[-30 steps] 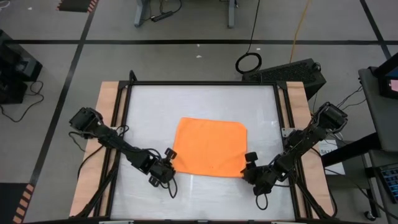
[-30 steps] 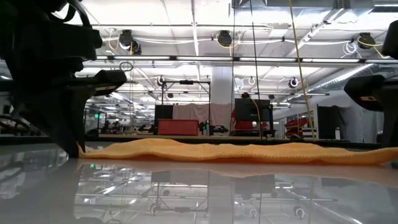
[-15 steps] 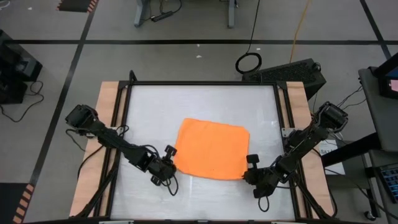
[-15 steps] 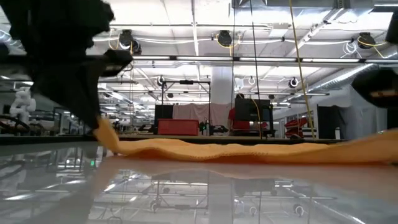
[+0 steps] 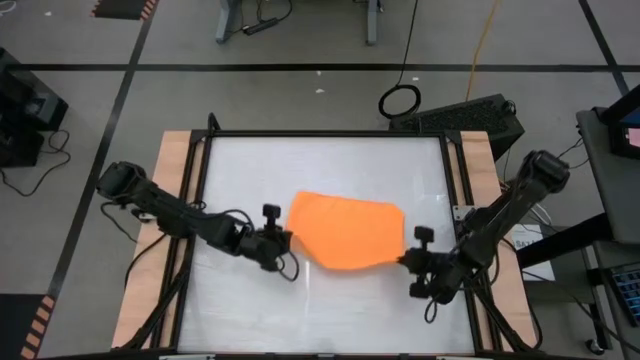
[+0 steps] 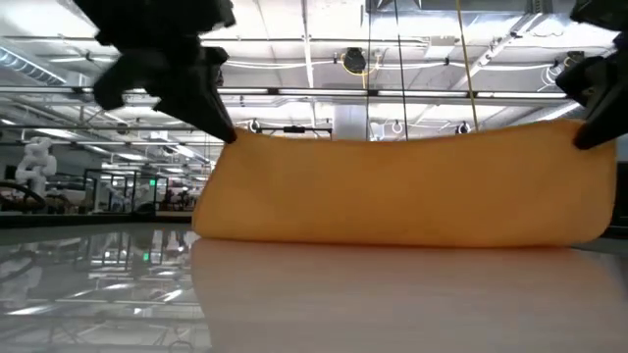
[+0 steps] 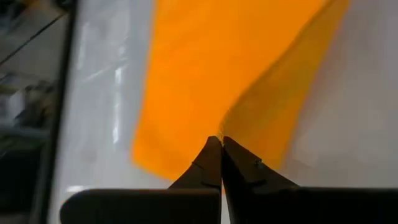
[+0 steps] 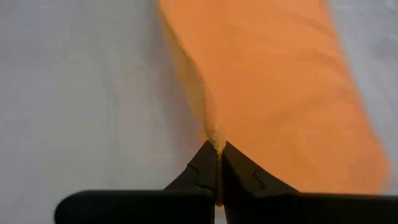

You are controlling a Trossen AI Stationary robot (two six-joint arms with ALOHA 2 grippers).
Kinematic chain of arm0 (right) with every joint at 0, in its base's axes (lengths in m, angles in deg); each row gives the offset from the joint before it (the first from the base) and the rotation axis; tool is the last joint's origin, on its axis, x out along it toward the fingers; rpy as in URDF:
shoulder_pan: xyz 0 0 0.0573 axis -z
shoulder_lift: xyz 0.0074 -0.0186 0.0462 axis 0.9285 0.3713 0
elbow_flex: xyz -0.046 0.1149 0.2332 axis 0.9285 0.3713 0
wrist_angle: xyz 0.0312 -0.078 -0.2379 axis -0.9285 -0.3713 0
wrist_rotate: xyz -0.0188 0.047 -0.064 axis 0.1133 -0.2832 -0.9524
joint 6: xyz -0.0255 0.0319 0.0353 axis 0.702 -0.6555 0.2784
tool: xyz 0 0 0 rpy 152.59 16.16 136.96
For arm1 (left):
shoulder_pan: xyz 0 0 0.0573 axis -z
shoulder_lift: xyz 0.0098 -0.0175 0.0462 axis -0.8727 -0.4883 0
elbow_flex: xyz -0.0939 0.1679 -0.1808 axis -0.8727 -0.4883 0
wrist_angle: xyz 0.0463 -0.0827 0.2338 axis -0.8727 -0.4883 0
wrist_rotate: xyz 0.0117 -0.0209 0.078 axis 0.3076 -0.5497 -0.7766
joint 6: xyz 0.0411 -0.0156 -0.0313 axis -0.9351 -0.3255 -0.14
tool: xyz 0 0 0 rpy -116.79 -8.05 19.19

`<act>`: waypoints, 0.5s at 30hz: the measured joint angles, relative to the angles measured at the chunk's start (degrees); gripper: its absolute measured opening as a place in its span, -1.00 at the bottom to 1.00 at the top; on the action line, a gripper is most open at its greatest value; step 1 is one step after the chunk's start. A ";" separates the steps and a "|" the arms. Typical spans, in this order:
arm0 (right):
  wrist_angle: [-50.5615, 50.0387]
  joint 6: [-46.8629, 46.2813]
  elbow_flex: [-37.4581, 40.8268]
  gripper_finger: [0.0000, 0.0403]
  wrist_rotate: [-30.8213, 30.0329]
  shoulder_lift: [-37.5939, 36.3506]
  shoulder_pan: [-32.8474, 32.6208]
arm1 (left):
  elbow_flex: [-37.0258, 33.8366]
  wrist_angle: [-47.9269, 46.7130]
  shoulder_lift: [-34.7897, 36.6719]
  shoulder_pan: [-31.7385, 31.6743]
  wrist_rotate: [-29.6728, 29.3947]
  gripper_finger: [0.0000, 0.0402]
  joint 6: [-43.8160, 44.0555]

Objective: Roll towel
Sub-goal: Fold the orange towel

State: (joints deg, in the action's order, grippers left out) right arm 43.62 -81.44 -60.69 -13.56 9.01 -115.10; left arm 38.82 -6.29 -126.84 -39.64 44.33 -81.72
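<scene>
two claws, left claw and right claw, pinch one towel.

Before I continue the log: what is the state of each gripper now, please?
Left gripper: shut on a near corner of the towel, lifted.
Right gripper: shut on the other near corner, lifted.

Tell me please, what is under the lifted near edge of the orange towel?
Only bare white table shows below the towel, whose near edge hangs between the left gripper and right gripper. The hanging cloth hides everything behind it.
</scene>
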 joint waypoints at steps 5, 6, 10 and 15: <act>-9.39 -6.42 0.00 -1.00 -3.30 -2.07 2.47 | 0.00 0.31 0.00 -5.64 -4.76 -0.99 -0.04; -10.71 -7.08 0.00 -1.00 -3.48 -2.32 3.27 | 0.00 0.45 0.00 -6.92 -5.39 -1.00 -0.05; -14.63 -8.04 0.00 -1.00 -4.28 -2.91 6.98 | 0.00 0.69 0.00 -12.06 -5.52 -1.00 -0.93; -16.95 -6.32 0.00 -1.00 -4.41 -2.94 13.06 | -0.02 3.16 -0.33 -17.27 -1.95 -1.00 -3.64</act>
State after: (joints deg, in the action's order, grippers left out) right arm 26.67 -87.76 -60.69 -17.96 6.07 -102.04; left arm 38.80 -3.13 -127.16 -56.91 42.38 -85.36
